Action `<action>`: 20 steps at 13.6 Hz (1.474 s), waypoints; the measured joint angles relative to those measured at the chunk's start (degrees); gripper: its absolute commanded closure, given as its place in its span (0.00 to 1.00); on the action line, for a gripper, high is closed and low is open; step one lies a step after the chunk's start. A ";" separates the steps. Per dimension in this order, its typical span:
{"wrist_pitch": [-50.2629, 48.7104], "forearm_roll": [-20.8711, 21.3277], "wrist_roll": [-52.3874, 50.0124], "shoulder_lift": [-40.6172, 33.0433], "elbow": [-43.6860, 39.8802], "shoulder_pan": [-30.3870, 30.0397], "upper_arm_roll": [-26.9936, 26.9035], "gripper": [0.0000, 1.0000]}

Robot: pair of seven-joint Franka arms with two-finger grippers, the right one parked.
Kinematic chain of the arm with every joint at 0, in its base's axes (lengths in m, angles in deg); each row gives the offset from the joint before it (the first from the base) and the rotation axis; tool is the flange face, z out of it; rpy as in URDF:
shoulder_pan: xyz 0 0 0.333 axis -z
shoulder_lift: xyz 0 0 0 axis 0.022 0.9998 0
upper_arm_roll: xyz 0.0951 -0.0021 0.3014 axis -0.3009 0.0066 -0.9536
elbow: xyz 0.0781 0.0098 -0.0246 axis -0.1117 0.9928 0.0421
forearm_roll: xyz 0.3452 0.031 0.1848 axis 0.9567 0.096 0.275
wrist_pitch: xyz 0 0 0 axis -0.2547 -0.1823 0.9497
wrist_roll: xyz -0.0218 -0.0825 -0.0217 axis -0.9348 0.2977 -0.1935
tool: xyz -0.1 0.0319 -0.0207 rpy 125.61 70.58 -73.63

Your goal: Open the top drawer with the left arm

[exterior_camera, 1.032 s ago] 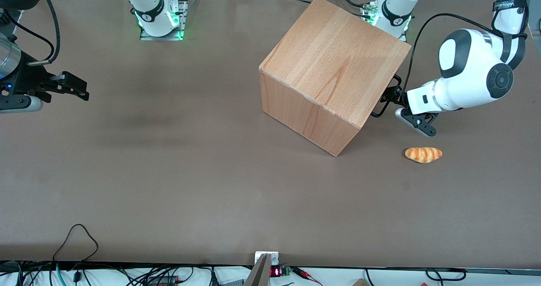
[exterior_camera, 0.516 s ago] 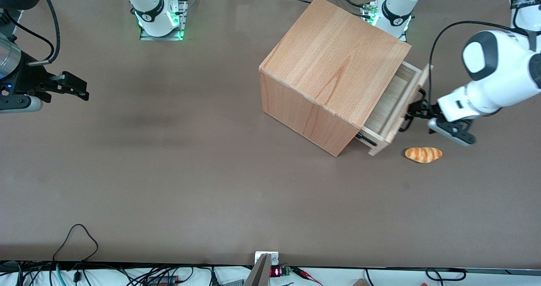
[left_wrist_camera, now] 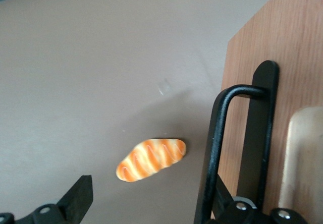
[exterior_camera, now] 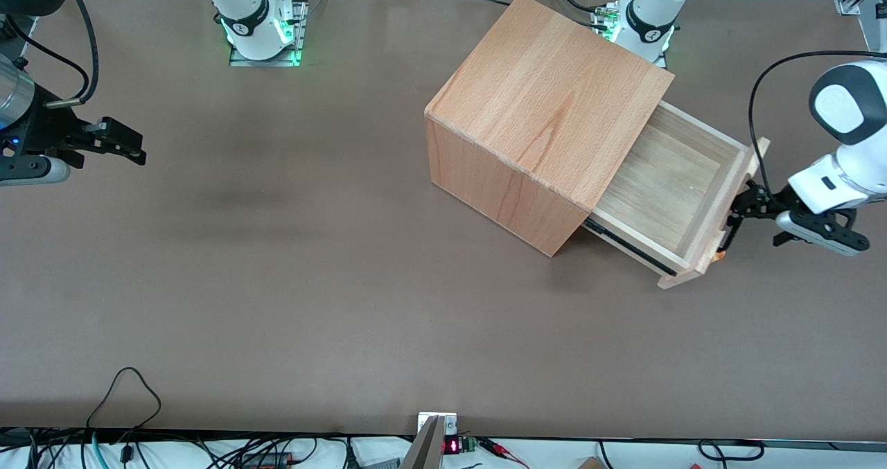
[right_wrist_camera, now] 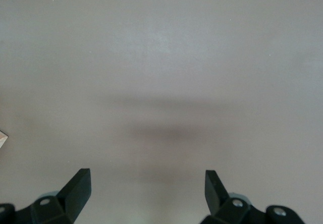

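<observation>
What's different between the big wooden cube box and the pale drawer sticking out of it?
The big beech-wood cube box is warm reddish-tan; the light wooden top drawer looks paler inside. The box has a solid closed top; the drawer is open-topped, with nothing showing inside. The box faces are plain; the drawer carries a thin black wire handle and a black side rail. The black claw is open at that handle. Both are grained wood.

Striped orange bread roll (left_wrist_camera: 150, 159) lying on brown table (exterior_camera: 277, 282), black cable loop (exterior_camera: 123, 393) at table's near edge
</observation>
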 measured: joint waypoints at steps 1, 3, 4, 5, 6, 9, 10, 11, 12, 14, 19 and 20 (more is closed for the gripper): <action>-0.14 0.05 0.07 0.30 -1.14 0.00 -0.11 0.00; -2.29 0.06 0.07 0.40 -4.35 0.00 -0.15 0.00; -4.51 0.10 0.07 0.37 -6.71 0.01 -0.20 0.00; -7.50 0.47 0.03 0.29 -9.35 0.01 -0.27 0.00; -10.55 1.67 -0.44 0.07 -11.73 0.01 -0.31 0.00; -20.84 6.87 -7.00 -1.86 -17.65 0.37 -0.33 0.00; -24.51 8.74 -10.43 -2.93 -19.20 0.96 -0.34 0.00; -28.07 10.72 -14.51 -4.23 -20.42 1.89 -0.32 0.00; -31.37 12.67 -19.02 -5.73 -21.24 3.03 -0.27 0.00; -36.93 15.32 -27.32 -8.94 -21.86 5.01 0.25 0.00; -42.65 15.94 -38.28 -11.97 -21.83 5.79 2.13 0.00; -42.68 15.94 -39.22 -11.91 -21.75 5.79 2.31 0.00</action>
